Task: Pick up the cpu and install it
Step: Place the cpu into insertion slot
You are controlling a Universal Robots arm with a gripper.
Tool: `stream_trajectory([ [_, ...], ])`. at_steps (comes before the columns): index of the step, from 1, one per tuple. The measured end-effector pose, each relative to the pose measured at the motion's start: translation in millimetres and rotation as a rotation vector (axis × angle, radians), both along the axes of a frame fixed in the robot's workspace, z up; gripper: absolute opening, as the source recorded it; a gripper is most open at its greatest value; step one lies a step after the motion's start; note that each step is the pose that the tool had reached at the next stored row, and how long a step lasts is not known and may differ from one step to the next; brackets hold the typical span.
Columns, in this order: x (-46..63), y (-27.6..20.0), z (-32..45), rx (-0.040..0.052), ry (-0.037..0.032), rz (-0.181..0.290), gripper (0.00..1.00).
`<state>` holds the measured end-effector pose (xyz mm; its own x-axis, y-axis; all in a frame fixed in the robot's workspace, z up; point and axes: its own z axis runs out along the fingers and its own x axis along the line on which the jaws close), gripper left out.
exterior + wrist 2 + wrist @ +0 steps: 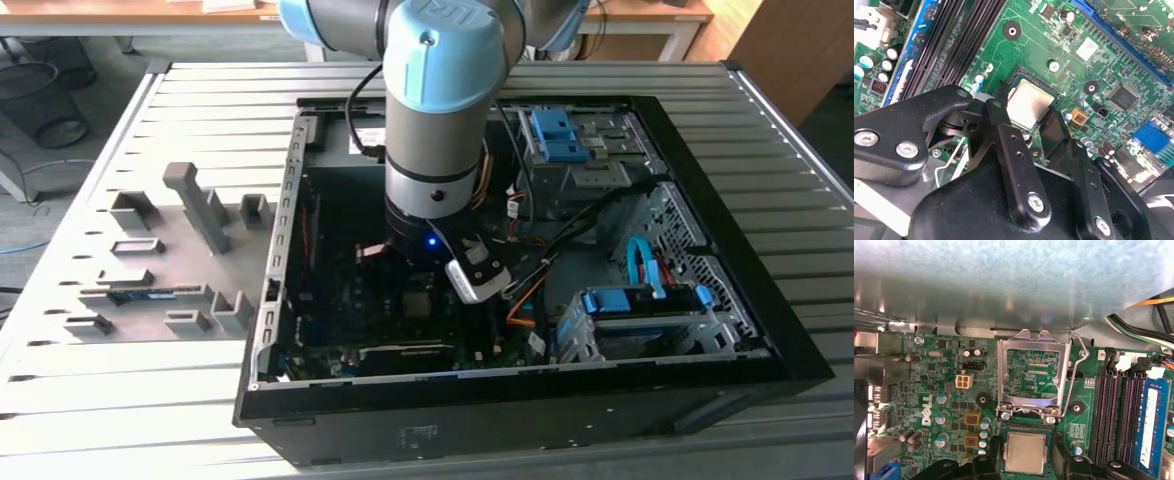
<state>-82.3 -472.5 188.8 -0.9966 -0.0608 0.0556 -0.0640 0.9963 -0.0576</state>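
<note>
The cpu (1025, 452), a small square chip with a silver-grey top, lies flat in the dark socket on the green motherboard (944, 385). It also shows in the second wrist view (1029, 102). My gripper (1025, 460) reaches down inside the open computer case (747, 330). One black finger (1004, 130) is beside each opposite edge of the chip, but the gripper is not shut on it. The socket's metal load plate (1004, 375) stands swung open just beyond the chip, with its wire lever (1074, 375) raised beside it.
Long black memory slots (1111, 415) and a blue one run beside the socket. Cables and blue drive cages (641, 300) fill the case on the exterior view's right. A grey fixture plate (160, 260) with upright holders lies on the slatted table on the exterior view's left.
</note>
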Motion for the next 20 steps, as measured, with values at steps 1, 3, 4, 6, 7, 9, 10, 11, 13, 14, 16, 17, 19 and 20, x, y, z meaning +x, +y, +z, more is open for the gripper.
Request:
stream_trajectory([
  [1, 0.0, 0.0, -0.1, 0.0001, -0.0001, 0.000, 0.52],
  [3, 0.0, 0.0, 0.3, 0.0004, -0.0001, 0.000, 0.52],
  [4, 0.0, 0.0, 4.3, 0.0003, -0.0001, 0.000, 0.52],
  [6, 0.0, 0.0, 8.3, 0.0002, -0.0001, 0.000, 0.52],
  [7, 0.0, 0.0, 9.6, 0.0002, -0.0001, 0.000, 0.52],
  [9, 0.0, 0.1, 10.6, 0.0006, -0.0002, 0.000, 0.52],
  [10, 0.0, 0.1, 10.7, 0.0007, -0.0003, 0.000, 0.52],
  [11, 0.0, 0.0, 11.1, 0.0003, -0.0001, 0.000, 0.52],
  [13, 0.0, 0.0, 11.2, 0.0004, -0.0001, 0.000, 0.52],
  [14, 0.1, 0.0, 11.2, 0.0004, 0.0000, 0.000, 0.52],
  [16, 0.6, 0.0, 10.9, 0.0003, 0.0016, 0.000, 0.52],
  [17, 0.7, 0.0, 10.5, 0.0002, 0.0025, 0.000, 0.52],
  [19, 0.8, 0.0, 9.2, 0.0003, 0.0037, 0.000, 0.52],
  [20, 0.8, 0.0, 8.6, 0.0003, 0.0041, 0.000, 0.52],
])
